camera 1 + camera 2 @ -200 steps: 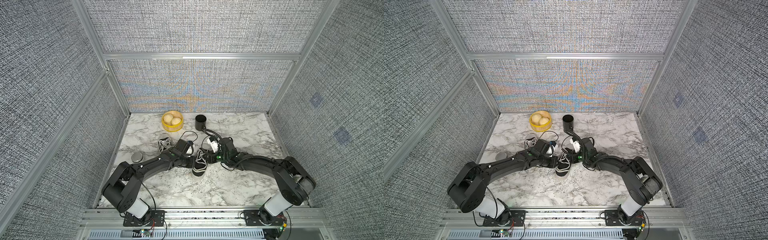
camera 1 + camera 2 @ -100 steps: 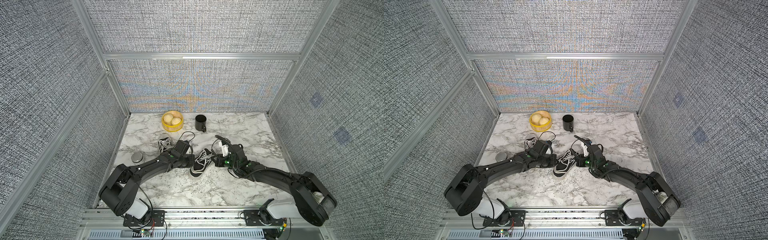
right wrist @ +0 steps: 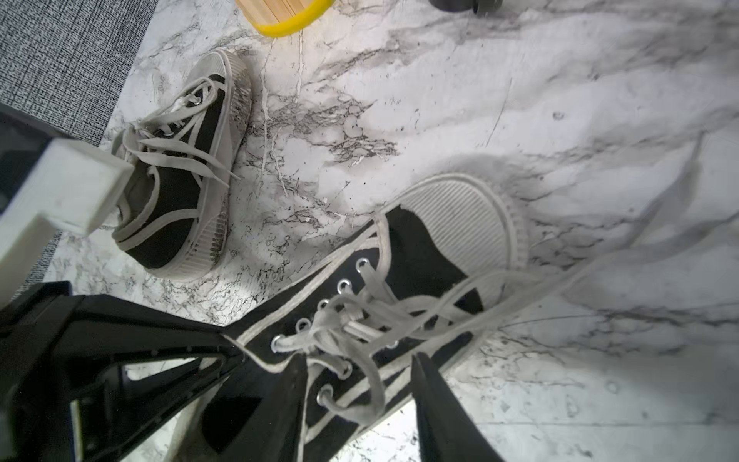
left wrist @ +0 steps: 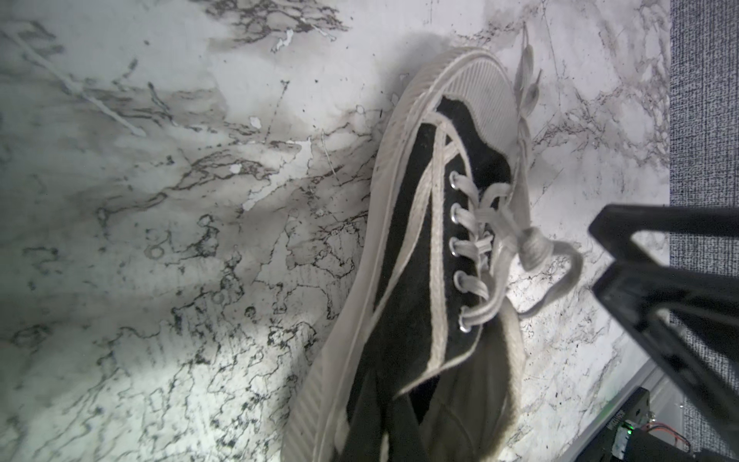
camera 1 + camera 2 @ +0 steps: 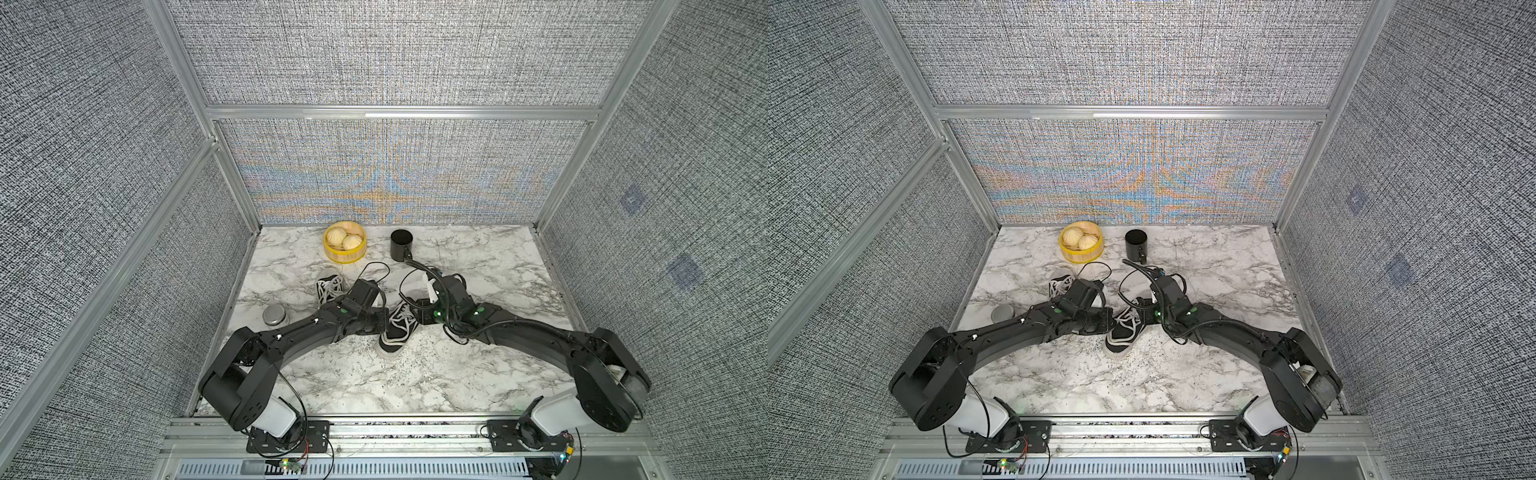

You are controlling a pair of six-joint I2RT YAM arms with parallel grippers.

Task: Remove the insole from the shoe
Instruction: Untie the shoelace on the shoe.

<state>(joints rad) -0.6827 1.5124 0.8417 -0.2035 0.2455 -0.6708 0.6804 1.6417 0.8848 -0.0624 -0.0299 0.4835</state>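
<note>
Shoe [image 3: 420, 256] between tips of spread right claw [image 3: 356, 360], its collar edge in pinching left claw [image 3: 230, 352]

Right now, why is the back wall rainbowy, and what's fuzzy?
In both top views the grey woven back wall shows coloured camera ripples, not paint; left wrist view: a bright patch glares on the white marble table; right wrist view: the close black fingers look soft.

Top views look down; wrist views close on shoe [image 4: 412, 240]
</note>
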